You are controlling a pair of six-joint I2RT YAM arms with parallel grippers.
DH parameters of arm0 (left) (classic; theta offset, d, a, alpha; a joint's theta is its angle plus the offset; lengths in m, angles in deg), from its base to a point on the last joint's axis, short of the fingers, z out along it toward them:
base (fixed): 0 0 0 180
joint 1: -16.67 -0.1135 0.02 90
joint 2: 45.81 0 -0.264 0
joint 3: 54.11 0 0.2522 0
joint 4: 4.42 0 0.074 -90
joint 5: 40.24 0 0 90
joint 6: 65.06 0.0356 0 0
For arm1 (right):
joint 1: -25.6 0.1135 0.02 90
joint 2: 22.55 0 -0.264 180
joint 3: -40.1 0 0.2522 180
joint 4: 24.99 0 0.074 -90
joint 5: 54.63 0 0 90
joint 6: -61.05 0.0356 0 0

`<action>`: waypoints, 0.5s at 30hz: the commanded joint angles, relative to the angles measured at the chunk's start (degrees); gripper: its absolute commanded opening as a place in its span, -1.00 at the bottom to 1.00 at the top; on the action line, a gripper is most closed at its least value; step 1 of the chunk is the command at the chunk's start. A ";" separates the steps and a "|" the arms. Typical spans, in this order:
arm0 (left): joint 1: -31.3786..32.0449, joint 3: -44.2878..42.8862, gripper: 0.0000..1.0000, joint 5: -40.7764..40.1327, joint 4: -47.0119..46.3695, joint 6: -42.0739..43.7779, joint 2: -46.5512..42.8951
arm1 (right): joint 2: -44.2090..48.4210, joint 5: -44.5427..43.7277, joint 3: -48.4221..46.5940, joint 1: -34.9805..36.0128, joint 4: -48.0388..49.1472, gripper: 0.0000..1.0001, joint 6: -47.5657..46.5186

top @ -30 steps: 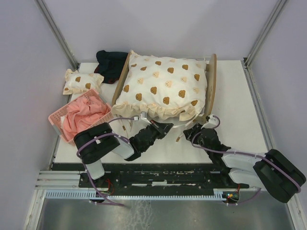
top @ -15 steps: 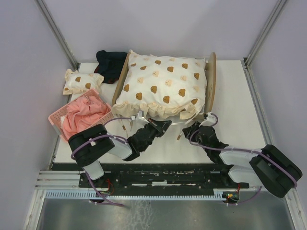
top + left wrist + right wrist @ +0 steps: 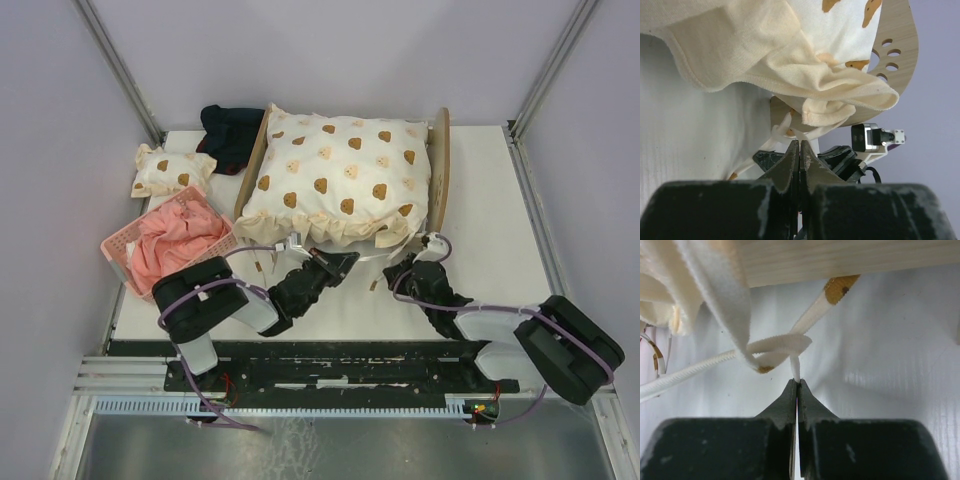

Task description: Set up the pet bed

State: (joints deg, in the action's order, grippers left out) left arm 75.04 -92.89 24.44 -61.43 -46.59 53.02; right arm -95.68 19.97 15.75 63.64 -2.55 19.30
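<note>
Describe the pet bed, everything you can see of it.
The pet bed stands lengthwise left to right: light plywood frame, an arched board at each end, one with cut-out holes. A cream bear-print quilt covers the top, hiding any mattress. At its near side the left gripper and right gripper are each shut on a white tie.

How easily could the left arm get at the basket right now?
Probably yes, once it lets go: the basket sits close beside its elbow with nothing between, but the left pincer is shut on a tie.
</note>
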 commanded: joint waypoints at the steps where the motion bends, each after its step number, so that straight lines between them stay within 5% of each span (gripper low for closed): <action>1: 0.16 -1.17 -0.95 0.28 -8.11 0.66 2.80 | 6.55 -4.73 -1.79 0.03 -7.72 -0.96 -1.53; 9: 0.11 -10.93 -0.95 0.98 4.05 11.31 -3.35 | 25.83 -16.01 0.54 -0.05 -24.62 -0.95 -3.38; 15: 0.07 -19.02 -0.95 0.70 10.42 21.03 -4.67 | 28.37 -19.92 -0.25 -0.07 -29.12 -0.95 -5.85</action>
State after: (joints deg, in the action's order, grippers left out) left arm 75.04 -106.79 25.88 -55.31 -36.32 50.64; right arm -67.90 5.42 15.97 63.64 -26.48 15.89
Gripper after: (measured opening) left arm 0.032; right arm 0.026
